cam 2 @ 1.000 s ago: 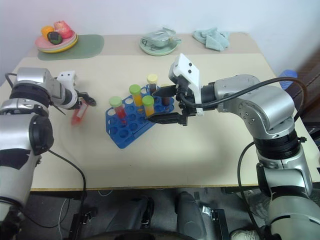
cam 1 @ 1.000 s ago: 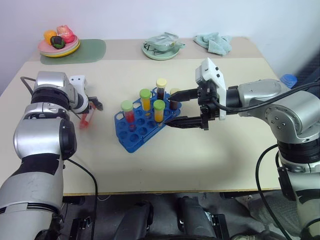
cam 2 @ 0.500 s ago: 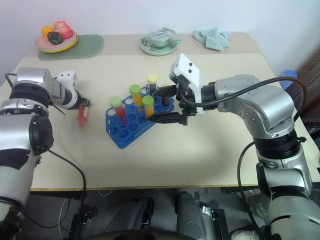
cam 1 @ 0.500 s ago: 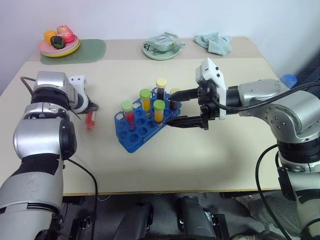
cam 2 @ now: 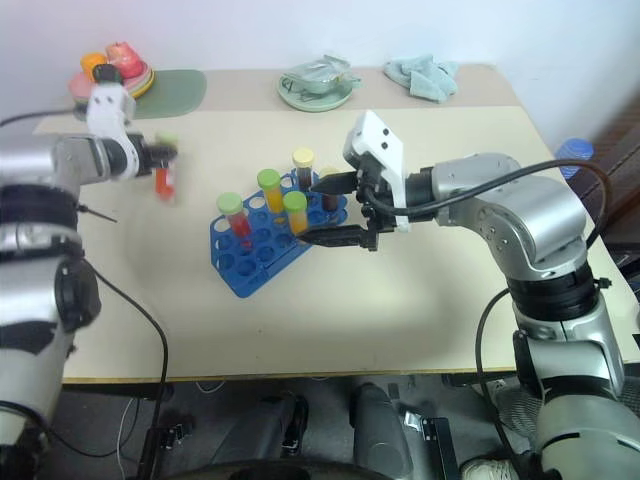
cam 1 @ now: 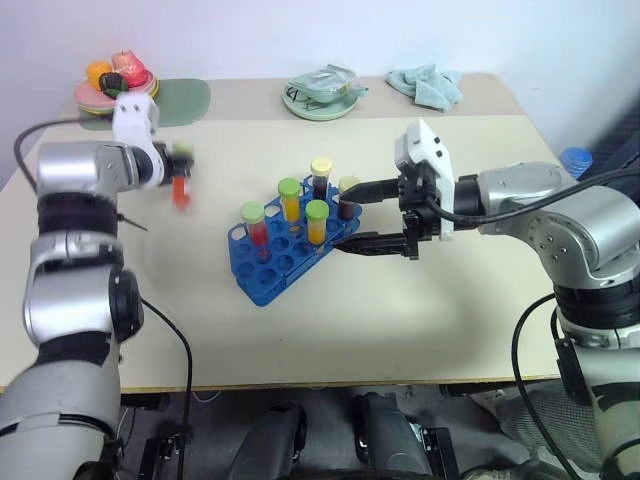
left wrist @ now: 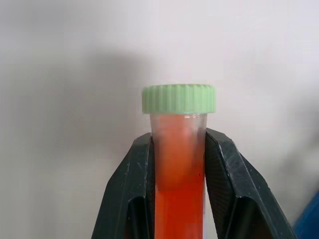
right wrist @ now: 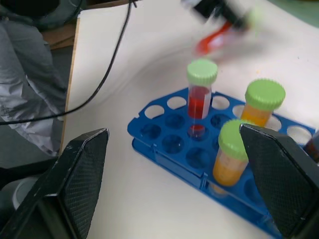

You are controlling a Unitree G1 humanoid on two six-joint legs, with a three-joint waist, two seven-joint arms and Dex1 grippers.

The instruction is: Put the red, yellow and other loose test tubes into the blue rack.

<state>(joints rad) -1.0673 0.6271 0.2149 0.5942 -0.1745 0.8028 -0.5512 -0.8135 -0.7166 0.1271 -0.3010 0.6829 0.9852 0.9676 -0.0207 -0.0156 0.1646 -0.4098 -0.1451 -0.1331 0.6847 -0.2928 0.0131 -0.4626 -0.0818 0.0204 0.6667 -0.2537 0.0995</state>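
Above the table, left pincer clamps a green-capped red tube; right pincer gapes wide.

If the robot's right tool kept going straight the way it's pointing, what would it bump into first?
Probably the blue rack and its standing tubes. The open right tool points left at it, with the brown tube nearest its fingertips, though depth is hard to judge.

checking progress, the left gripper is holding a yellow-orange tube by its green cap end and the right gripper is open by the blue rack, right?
Not quite: the left wrist view shows the left gripper shut on a red test tube, not yellow-orange. The right gripper is open by the blue rack.
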